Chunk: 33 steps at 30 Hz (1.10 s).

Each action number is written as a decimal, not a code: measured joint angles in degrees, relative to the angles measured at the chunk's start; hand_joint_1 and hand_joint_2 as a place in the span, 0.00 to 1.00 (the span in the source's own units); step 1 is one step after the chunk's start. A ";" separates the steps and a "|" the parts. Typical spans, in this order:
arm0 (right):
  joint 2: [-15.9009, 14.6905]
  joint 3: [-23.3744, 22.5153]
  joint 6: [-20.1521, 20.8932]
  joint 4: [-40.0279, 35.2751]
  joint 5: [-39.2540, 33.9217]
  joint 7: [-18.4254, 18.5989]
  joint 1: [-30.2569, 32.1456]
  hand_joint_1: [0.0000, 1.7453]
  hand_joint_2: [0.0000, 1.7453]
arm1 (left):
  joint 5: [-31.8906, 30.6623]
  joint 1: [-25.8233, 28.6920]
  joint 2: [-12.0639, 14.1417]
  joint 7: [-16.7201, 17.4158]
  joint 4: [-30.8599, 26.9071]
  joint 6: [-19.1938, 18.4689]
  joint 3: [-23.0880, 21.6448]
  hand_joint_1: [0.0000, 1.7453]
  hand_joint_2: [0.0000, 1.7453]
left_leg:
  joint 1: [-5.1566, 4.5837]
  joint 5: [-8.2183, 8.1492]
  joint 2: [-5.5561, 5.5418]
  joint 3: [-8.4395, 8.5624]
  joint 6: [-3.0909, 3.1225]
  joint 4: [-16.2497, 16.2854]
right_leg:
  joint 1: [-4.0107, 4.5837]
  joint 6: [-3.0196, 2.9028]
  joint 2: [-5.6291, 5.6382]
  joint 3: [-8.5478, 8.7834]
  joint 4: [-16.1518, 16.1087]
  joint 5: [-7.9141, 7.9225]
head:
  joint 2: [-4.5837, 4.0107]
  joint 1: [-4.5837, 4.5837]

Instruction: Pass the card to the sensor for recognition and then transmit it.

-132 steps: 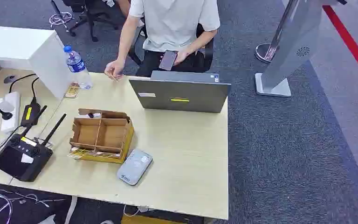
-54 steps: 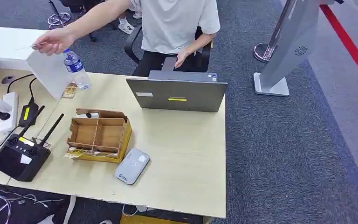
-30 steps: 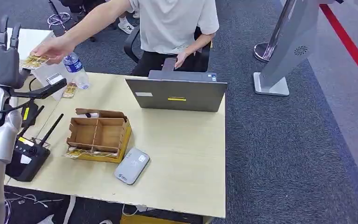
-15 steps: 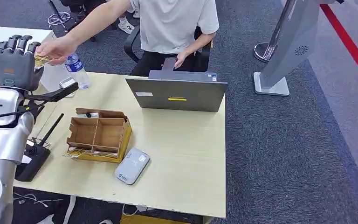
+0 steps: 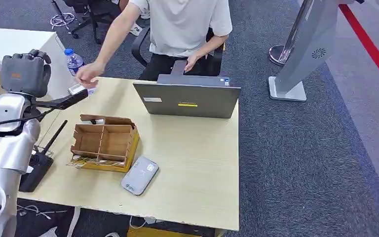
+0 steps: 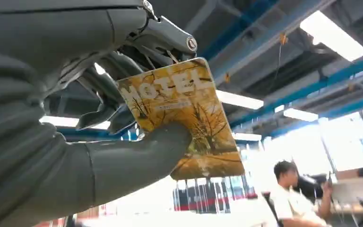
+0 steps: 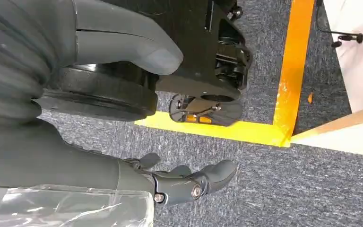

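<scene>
My left hand [image 5: 24,73] is raised at the left end of the table [image 5: 197,163], seen from behind in the head view with its fingers curled forward. In the left wrist view the same hand [image 6: 123,118] pinches the card [image 6: 182,116], a yellow one printed with the word HOTEL and bare trees, between the thick thumb below and the dark fingers [image 6: 123,71] behind its top edge; the card stands up against a ceiling of blue beams and strip lights. My right hand [image 7: 189,184] hangs low over grey carpet beside a yellow floor line, holding nothing, fingers loosely spread. Just beyond my left hand, a person's hand [image 5: 86,75] hovers at the table's far edge beside a water bottle [image 5: 73,59]; the person [image 5: 182,24] sits behind a grey laptop [image 5: 187,98] that stands open with its back to me. Nearer on the table sits an open cardboard box [image 5: 106,143] with dividers, and just beside it, towards me, lies a flat grey sensor [image 5: 139,176]. A black remote controller with antennas rests at the left edge, partly behind my silver arm [image 5: 5,148].
</scene>
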 joint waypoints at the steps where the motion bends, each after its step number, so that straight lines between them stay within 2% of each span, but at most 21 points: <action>1: 0.00 0.00 -0.02 0.00 0.00 -0.09 0.00 0.00 1.00 | 0.29 0.08 -0.15 -0.04 0.00 0.04 -0.05 1.00 1.00 | 0.00 0.00 0.00 0.00 0.00 0.00 | 0.00 0.00 0.00 0.00 0.00 0.00 | 0.00 0.02; 3: 0.00 0.00 -0.13 0.02 -0.17 -0.28 0.01 0.00 1.00 | 0.68 0.99 -0.72 -0.07 -0.80 0.15 -0.33 1.00 1.00 | -0.02 0.00 0.01 0.01 0.00 0.00 | -0.02 0.00 0.01 0.00 0.00 0.00 | 0.00 0.00; 10: 0.00 -0.09 -0.44 0.04 -1.22 -0.55 0.03 0.00 1.00 | -1.09 8.58 -4.52 1.25 -11.06 0.37 -3.43 1.00 1.00 | -0.05 -0.04 0.06 -0.05 0.05 0.01 | -0.04 0.01 0.04 -0.05 -0.02 0.00 | 0.00 -0.02; 13: 0.00 -0.24 -0.63 0.04 -1.82 -0.83 0.06 0.00 1.00 | -1.69 10.26 -5.55 -0.13 -14.74 0.44 -4.81 1.00 1.00 | -0.06 -0.04 0.00 -0.05 0.05 0.02 | -0.05 0.01 0.00 -0.05 -0.03 0.00 | 0.00 0.00; 16: 0.02 -0.99 -1.07 0.04 -2.67 -1.33 0.14 0.00 1.00 | -4.66 13.81 -7.61 0.31 -21.37 0.13 -8.91 1.00 1.00 | -0.07 -0.05 -0.04 -0.08 0.06 0.03 | -0.05 0.03 -0.04 -0.04 -0.04 -0.01 | 0.00 0.00; 18: 0.02 -1.44 -1.31 0.04 -3.28 -1.60 0.17 0.00 1.00 | -6.62 15.89 -9.04 1.22 -26.22 -0.37 -13.78 1.00 1.00 | -0.08 -0.06 -0.05 -0.13 0.09 0.03 | -0.06 0.09 -0.05 -0.04 -0.05 -0.05 | 0.00 0.04; 21: 0.04 -1.88 -1.40 0.04 -3.32 -1.70 0.20 0.00 1.00 | -7.54 18.23 -10.54 2.60 -30.58 -1.40 -19.05 1.00 1.00 | -0.14 -0.12 0.05 -0.12 0.13 0.03 | -0.13 0.10 0.03 -0.08 -0.05 -0.04 | 0.00 0.07; 23: 0.04 -2.27 -1.40 0.04 -3.32 -1.73 0.22 0.00 1.00 | -7.54 18.92 -10.95 3.23 -32.45 -1.60 -21.79 1.00 1.00 | -0.14 -0.12 0.00 -0.12 0.13 0.03 | -0.13 0.10 -0.02 -0.08 -0.05 -0.05 | 0.00 0.07; 29: 0.04 -2.87 -1.42 0.04 -4.31 -2.21 0.23 0.00 1.00 | -7.56 19.99 -11.50 3.06 -34.51 -1.84 -24.75 1.00 1.00 | -0.13 -0.11 0.00 -0.10 0.13 0.01 | -0.12 0.11 -0.02 -0.08 -0.01 -0.06 | 0.00 0.07; 33: 0.04 -3.61 -1.66 0.04 -5.42 -2.34 0.25 0.00 1.00 | -7.78 22.38 -12.30 7.15 -34.64 -4.40 -28.05 1.00 1.00 | -0.13 -0.11 0.00 -0.12 0.13 0.01 | -0.12 0.13 -0.02 -0.08 -0.02 -0.07 | 0.00 0.04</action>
